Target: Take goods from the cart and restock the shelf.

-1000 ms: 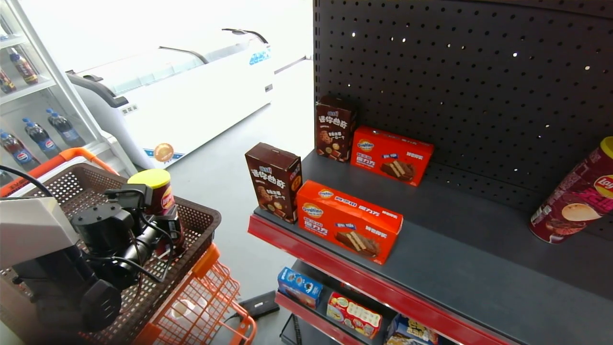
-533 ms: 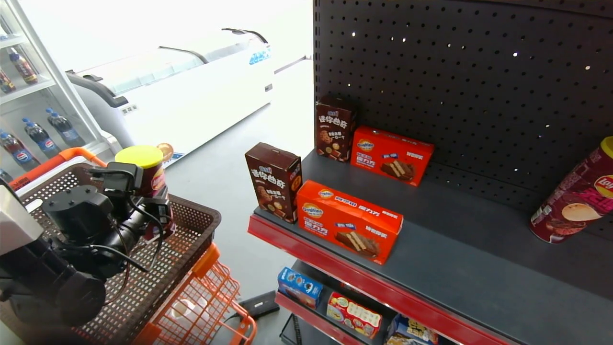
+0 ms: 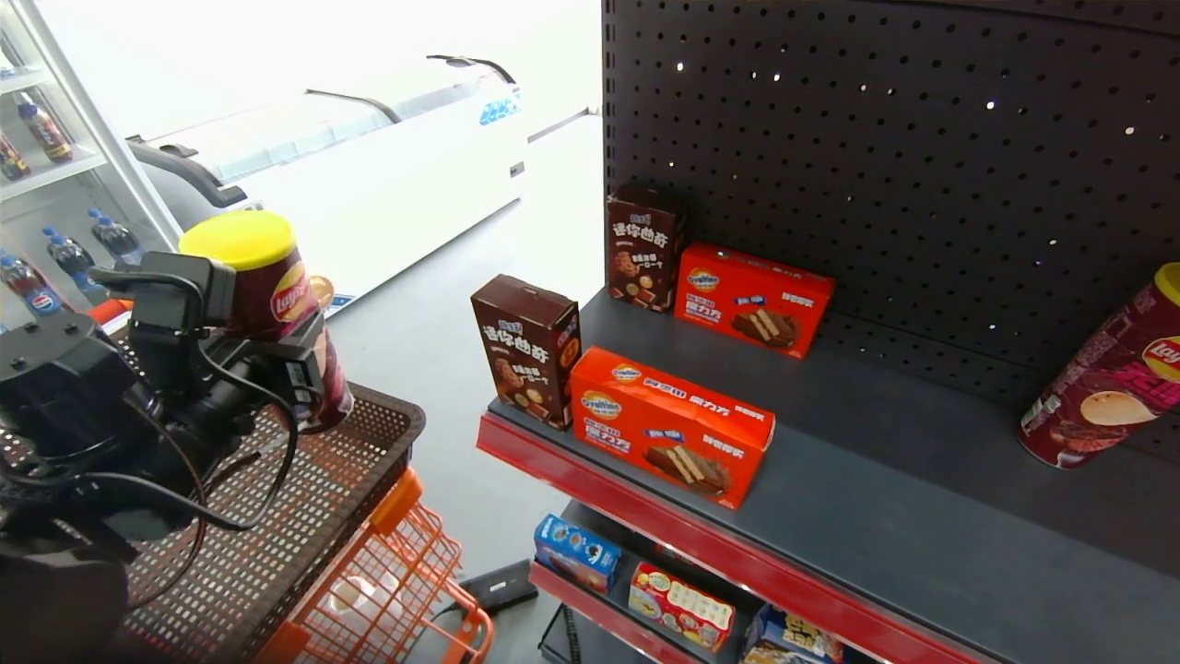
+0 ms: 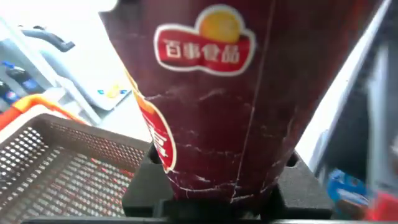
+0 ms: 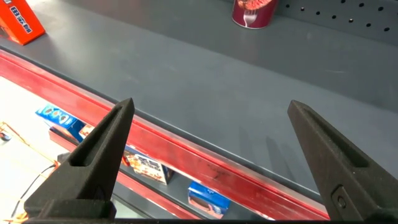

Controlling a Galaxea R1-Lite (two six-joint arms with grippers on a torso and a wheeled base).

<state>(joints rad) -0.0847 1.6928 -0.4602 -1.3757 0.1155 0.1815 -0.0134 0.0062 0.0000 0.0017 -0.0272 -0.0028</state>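
Chip can (image 3: 277, 295): upright, held above cart basket (image 3: 373, 433) | left gripper (image 3: 304, 378): clamped on its lower half | right gripper (image 5: 210, 106): fingers spread wide over shelf (image 3: 922, 516) front edge | farther: brown boxes (image 3: 527, 346), orange boxes (image 3: 673, 433), second can (image 3: 1106, 378) at shelf's right

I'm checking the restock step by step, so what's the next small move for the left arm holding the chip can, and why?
Probably swing the left gripper toward the shelf. It is shut on the chip can, which is upright above the cart basket, and the shelf has a bare stretch between the front orange box and the shelved can.
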